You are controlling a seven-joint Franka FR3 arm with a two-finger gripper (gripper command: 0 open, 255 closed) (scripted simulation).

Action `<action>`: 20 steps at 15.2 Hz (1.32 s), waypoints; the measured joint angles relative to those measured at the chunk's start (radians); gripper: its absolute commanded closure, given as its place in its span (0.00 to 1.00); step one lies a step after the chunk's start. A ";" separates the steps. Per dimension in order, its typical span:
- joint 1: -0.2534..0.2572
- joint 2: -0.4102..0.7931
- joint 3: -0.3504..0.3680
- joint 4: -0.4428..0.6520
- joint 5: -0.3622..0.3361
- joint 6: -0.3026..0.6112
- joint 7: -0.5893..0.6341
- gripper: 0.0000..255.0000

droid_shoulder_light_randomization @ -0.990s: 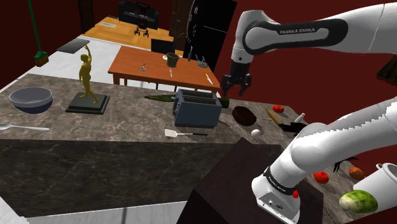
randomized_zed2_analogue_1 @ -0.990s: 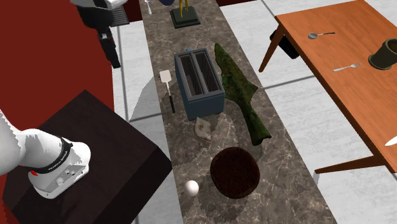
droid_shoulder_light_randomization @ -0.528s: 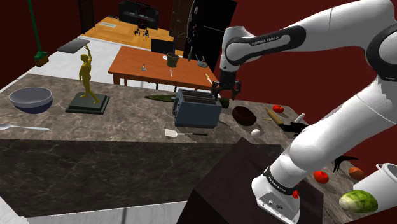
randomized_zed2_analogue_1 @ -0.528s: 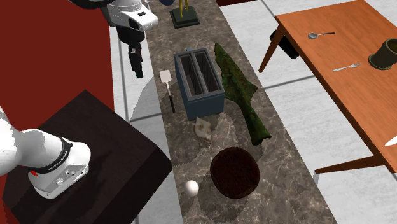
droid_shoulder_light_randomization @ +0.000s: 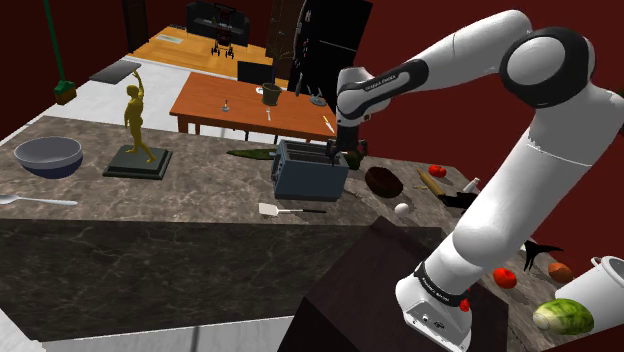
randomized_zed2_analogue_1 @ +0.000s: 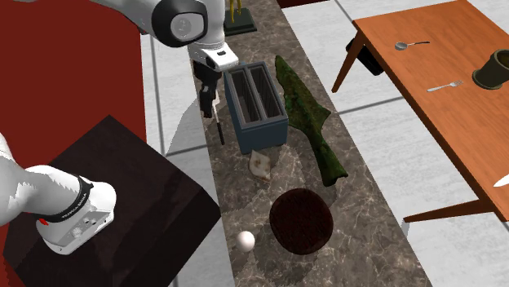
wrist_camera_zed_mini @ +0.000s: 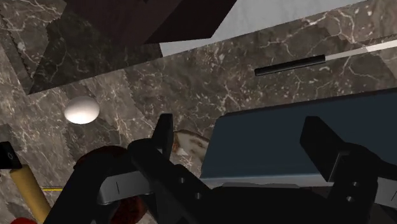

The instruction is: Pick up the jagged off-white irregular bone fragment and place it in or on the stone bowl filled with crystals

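Marbled counter (randomized_zed2_analogue_1: 367, 214): toaster (randomized_zed2_analogue_1: 255, 106) crowds bone fragment (randomized_zed2_analogue_1: 263, 164), claw (wrist_camera_zed_mini: 242, 130) hovering near.

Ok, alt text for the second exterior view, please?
The arm's black hand hangs over the marble counter beside a blue-grey toaster. An off-white bone fragment lies by the toaster's end, untouched, with a dark round bowl a little farther along the counter.

Veined dark marble counter (randomized_zed2_analogue_1: 363, 218), matt blue toaster (randomized_zed2_analogue_1: 257, 106), smooth orange wooden table (randomized_zed2_analogue_1: 444, 110)

The jagged off-white bone fragment (randomized_zed2_analogue_1: 262, 164) lies flat on the marbled counter (randomized_zed2_analogue_1: 363, 204), near but apart from the dark round bowl (randomized_zed2_analogue_1: 301, 220)
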State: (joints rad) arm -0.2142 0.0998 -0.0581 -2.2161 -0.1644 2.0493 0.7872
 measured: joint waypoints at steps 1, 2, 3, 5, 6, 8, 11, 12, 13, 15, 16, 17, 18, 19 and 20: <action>-0.006 0.035 -0.008 0.022 -0.003 0.007 0.020 0.00; -0.012 0.060 -0.016 0.030 -0.006 0.018 0.041 0.00; -0.016 0.092 -0.023 0.049 -0.008 0.027 0.063 0.00; -0.028 0.157 -0.040 0.087 -0.010 0.042 0.101 0.00; -0.036 0.189 -0.050 0.111 -0.010 0.045 0.116 0.00; -0.041 0.235 -0.058 0.168 0.039 -0.025 0.146 0.00; -0.049 0.299 -0.104 0.269 0.222 -0.173 0.177 0.00; -0.050 0.298 -0.104 0.271 0.242 -0.191 0.177 0.00; -0.048 0.297 -0.106 0.269 0.233 -0.184 0.176 0.00; -0.014 0.286 -0.103 0.241 0.138 -0.135 0.128 0.00; 0.010 0.275 -0.103 0.213 0.062 -0.090 0.102 0.00; 0.037 0.274 -0.104 0.180 -0.022 -0.046 0.079 0.00; 0.062 0.257 -0.109 0.149 -0.114 0.002 0.060 0.00; 0.086 0.245 -0.116 0.123 -0.213 0.052 0.052 0.00; 0.106 0.235 -0.127 0.095 -0.297 0.101 0.041 0.00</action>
State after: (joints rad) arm -0.1082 0.3344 -0.1855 -2.1216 -0.4614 2.1507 0.8282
